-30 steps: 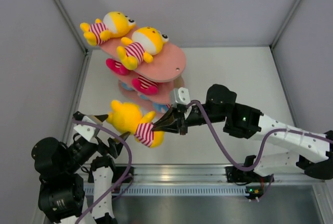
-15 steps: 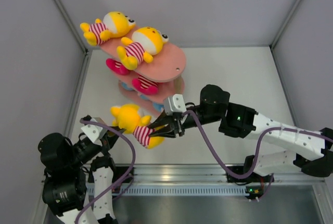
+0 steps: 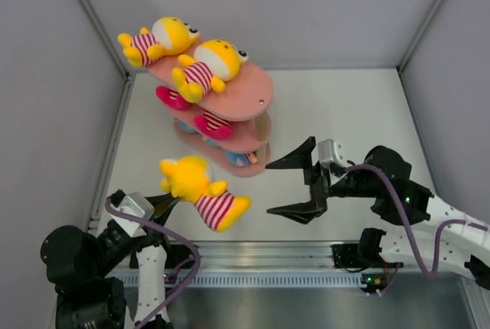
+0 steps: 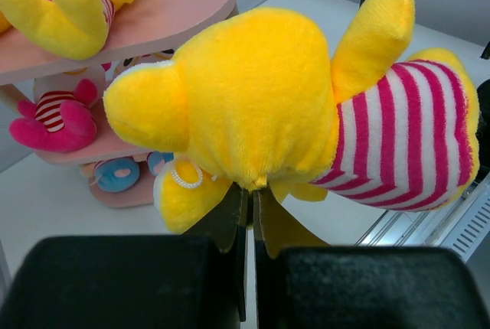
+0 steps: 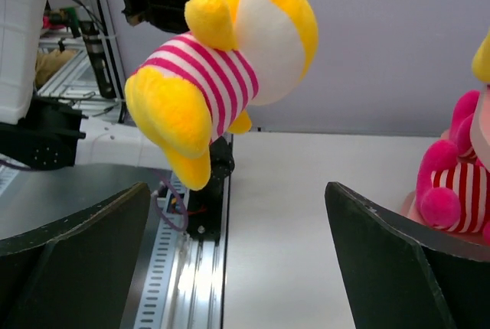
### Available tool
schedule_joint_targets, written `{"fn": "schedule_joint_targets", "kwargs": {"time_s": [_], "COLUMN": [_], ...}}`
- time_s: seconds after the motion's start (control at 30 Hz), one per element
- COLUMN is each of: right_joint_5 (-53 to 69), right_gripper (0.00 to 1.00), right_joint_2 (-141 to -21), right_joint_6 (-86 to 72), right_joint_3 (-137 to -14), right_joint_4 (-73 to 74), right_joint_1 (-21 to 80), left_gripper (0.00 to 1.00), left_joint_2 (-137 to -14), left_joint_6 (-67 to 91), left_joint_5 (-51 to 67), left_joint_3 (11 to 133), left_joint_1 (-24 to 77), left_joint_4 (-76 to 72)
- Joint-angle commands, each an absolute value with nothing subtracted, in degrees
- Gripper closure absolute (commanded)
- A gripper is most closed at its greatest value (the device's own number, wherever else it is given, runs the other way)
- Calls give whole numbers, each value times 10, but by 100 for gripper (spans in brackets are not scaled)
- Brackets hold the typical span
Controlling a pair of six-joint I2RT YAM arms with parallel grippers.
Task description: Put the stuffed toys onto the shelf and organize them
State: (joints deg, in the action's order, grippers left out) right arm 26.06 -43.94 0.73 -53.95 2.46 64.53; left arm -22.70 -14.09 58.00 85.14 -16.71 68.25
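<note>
My right pincer (image 3: 269, 189) has let go and swung back to the right, jaws gaping wide. My left pincer (image 3: 164, 206) is now clamped on the yellow toy (image 3: 195, 184) at its head, holding it above the surface (image 3: 344, 107), just in front of the shelf (image 3: 256, 88).

Overhead camera sits high above and behind my two bases, staring steeply down, far enough back to take in the white table (image 3: 344, 107), both arms and the pink three-tier oval-board shelf (image 3: 249, 88). Left wrist camera rides just behind my left claw (image 4: 251, 199), looking out along it, so near that the yellow plush doll in the pink-striped shirt (image 4: 260, 107) fills the frame, shelf behind on the left. Right wrist camera looks low across the table through my right claw (image 5: 237, 214) toward the near rail, catching the same doll from its other side, farther off: all three views share it.
</note>
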Motion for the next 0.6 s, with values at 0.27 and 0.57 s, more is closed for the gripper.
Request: {"fn": "schedule_joint_targets", "kwargs": {"time_s": [0.27,0.57], "right_joint_5": [271,308], "right_gripper": [16,16], "right_joint_2": [-537,-548], "right_joint_6": [-151,-139], "right_joint_3": [-546,-527], "right_joint_4": [-156,-265], "right_joint_1": [678,744], "left_gripper": [100,100], "left_joint_2": [-229,-230], "left_joint_6": [-41,-3], "left_joint_5": [575,581], "left_joint_3": [927,936], "left_joint_1": [-183,-194], "left_joint_4": [642,619]}}
